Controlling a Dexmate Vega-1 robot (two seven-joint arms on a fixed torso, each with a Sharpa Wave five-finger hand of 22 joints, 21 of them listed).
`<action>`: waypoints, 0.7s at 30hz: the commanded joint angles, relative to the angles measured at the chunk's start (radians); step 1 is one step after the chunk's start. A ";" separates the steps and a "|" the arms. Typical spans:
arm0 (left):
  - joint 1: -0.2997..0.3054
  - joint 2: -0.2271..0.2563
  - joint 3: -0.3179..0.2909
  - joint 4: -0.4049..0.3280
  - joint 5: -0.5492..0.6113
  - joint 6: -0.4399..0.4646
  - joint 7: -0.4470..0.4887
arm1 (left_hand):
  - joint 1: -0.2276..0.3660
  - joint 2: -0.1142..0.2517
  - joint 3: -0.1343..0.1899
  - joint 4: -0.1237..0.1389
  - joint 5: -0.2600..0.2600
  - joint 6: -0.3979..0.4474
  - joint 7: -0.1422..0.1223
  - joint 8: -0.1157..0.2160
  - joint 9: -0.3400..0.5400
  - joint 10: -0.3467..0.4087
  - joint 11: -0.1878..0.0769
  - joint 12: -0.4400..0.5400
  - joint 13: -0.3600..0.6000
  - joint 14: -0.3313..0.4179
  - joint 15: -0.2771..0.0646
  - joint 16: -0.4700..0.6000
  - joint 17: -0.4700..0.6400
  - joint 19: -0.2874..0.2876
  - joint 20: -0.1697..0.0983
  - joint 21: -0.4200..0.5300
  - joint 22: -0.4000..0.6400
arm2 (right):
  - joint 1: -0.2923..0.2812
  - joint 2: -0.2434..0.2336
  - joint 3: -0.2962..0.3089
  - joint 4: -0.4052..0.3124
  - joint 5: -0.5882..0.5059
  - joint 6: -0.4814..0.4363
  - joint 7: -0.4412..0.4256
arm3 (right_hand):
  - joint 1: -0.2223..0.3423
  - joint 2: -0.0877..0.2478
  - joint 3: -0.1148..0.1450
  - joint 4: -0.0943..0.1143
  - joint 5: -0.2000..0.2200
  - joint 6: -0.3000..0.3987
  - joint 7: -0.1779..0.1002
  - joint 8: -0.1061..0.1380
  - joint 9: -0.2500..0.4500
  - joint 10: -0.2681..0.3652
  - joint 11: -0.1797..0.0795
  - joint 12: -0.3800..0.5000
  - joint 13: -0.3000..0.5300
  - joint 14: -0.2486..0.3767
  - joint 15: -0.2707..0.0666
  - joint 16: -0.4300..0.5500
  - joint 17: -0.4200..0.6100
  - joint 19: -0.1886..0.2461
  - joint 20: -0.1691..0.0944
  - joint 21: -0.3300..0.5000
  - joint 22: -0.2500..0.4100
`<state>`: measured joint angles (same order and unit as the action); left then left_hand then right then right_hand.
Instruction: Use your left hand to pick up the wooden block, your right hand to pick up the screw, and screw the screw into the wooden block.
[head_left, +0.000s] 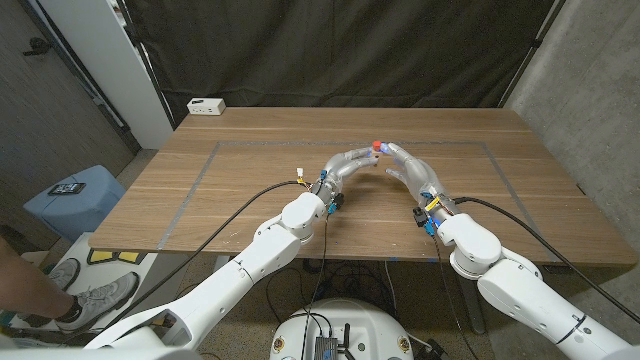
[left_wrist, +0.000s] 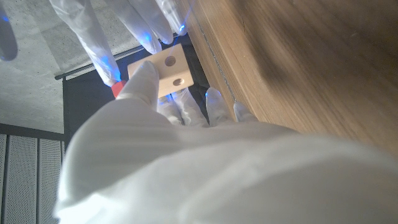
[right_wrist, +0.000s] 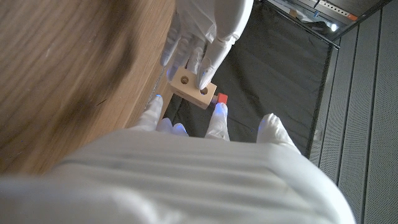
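Note:
Above the middle of the table my two hands meet. My left hand (head_left: 350, 165) grips the wooden block (left_wrist: 168, 70), a small pale piece with two round holes, between thumb and fingers. The block (right_wrist: 193, 88) is lifted off the table, its holed face visible in both wrist views. My right hand (head_left: 410, 168) reaches in from the other side and pinches the screw (right_wrist: 222, 98), of which only a red head shows next to the block. That screw head (head_left: 377, 146) sits where the fingertips of both hands meet. Its shaft is hidden.
The wooden table (head_left: 520, 215) carries a taped rectangle outline. A white box (head_left: 207, 105) lies at its back left corner. Off the table's left side stand a blue bin (head_left: 75, 195) and a person's shoe (head_left: 85, 300). A black curtain hangs behind.

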<state>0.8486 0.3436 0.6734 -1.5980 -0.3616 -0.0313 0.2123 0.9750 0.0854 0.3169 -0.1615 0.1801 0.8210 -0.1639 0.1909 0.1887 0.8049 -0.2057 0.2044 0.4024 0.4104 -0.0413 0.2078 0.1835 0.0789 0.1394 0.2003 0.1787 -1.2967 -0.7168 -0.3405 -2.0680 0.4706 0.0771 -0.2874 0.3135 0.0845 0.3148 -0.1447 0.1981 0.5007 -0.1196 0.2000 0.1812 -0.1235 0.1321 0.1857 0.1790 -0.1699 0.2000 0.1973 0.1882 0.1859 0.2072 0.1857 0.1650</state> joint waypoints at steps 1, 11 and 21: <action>-0.005 -0.002 0.001 0.005 0.002 -0.002 -0.001 | 0.002 0.008 0.002 0.007 0.009 0.018 0.010 0.007 0.002 0.010 0.001 0.008 0.004 0.009 -0.062 0.005 0.002 0.009 0.001 0.004 0.004 | -0.002 -0.004 -0.005 -0.006 -0.011 0.006 0.009 | 0.001 0.007 0.003 0.000 -0.002 0.019 0.001 0.007 0.000 0.005 0.001 0.008 0.003 0.000 -0.004 0.002 0.005 0.007 0.003 0.001 0.003; -0.003 -0.001 0.000 0.004 0.000 0.000 -0.001 | 0.002 0.007 0.002 0.007 0.008 0.018 0.012 0.007 0.002 0.010 0.000 0.008 0.005 0.009 -0.061 0.005 0.002 0.009 0.001 0.004 0.004 | -0.005 -0.001 -0.007 -0.010 -0.013 0.005 0.005 | 0.001 0.007 0.004 0.000 -0.002 0.030 0.008 0.007 0.000 0.006 0.000 0.008 0.003 0.000 -0.004 0.002 0.005 0.006 0.003 0.000 0.002; 0.000 0.000 -0.001 0.003 0.002 -0.005 0.001 | 0.002 0.007 0.003 0.007 0.008 0.018 0.012 0.008 0.002 0.011 0.001 0.008 0.004 0.009 -0.062 0.005 0.002 0.009 0.000 0.004 0.004 | -0.014 0.003 0.004 -0.014 -0.017 0.012 -0.009 | 0.001 0.007 0.004 0.000 -0.002 0.033 0.007 0.006 0.000 0.006 0.001 0.008 0.003 0.000 -0.004 0.002 0.005 0.008 0.003 0.001 0.002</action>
<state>0.8453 0.3427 0.6739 -1.5945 -0.3613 -0.0312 0.2118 0.9785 0.0818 0.3181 -0.1604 0.1841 0.8220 -0.1625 0.1929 0.1886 0.8068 -0.2076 0.2081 0.4038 0.4105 -0.0413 0.2078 0.1841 0.0789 0.1394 0.2003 0.1787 -1.3029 -0.7177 -0.3454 -2.0785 0.4589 0.0825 -0.2840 0.3135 0.0845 0.3148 -0.1447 0.1981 0.5290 -0.1127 0.2006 0.1816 -0.1235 0.1321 0.1857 0.1790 -0.1699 0.2000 0.1973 0.1882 0.1859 0.2073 0.1857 0.1650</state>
